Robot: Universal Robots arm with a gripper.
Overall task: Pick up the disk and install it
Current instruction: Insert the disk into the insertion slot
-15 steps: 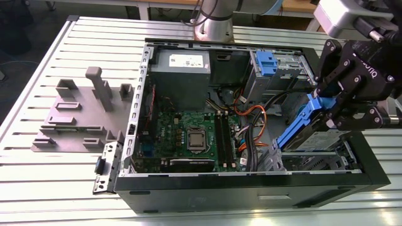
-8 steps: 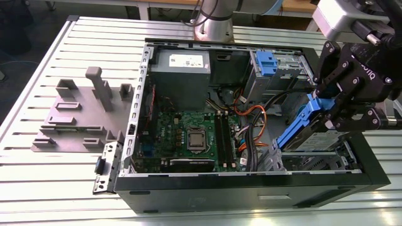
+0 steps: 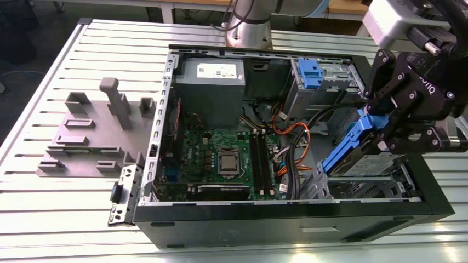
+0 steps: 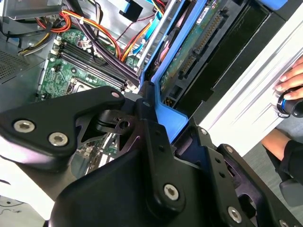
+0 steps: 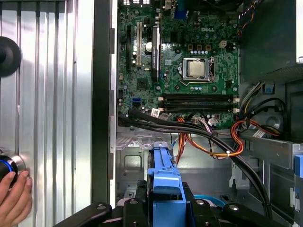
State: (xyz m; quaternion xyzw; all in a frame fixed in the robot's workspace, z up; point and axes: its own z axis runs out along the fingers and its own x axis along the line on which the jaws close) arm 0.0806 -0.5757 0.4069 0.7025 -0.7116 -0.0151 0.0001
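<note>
So the disk is up in the air at a steep tilt, right over the corner of the open computer case that sits at the exterior view's right. The jaws have it. They're closed on the bright blue carrier, with a black finger on either side of the frame. The disk's lower end dips inside the case walls at that corner, over the drive bay. We can't tell if it's actually touching the bay.

In the second wrist view the disk shows us its green circuit-board underside and its connector edge.

Moving inward through the case, a bundle of orange and black cables runs just beside the disk. Past those, the green motherboard lies flat in the middle of the case floor. At the far end of the case there's the grey power supply box with a white sticker. Next to it is a silver cage with a small blue latch.

Outside the case, on the exterior view's left, a grey fixture with upright posts sits on the slatted metal surface. Also outside the case, a person's hand rests against a round knob with a blue ring.
</note>
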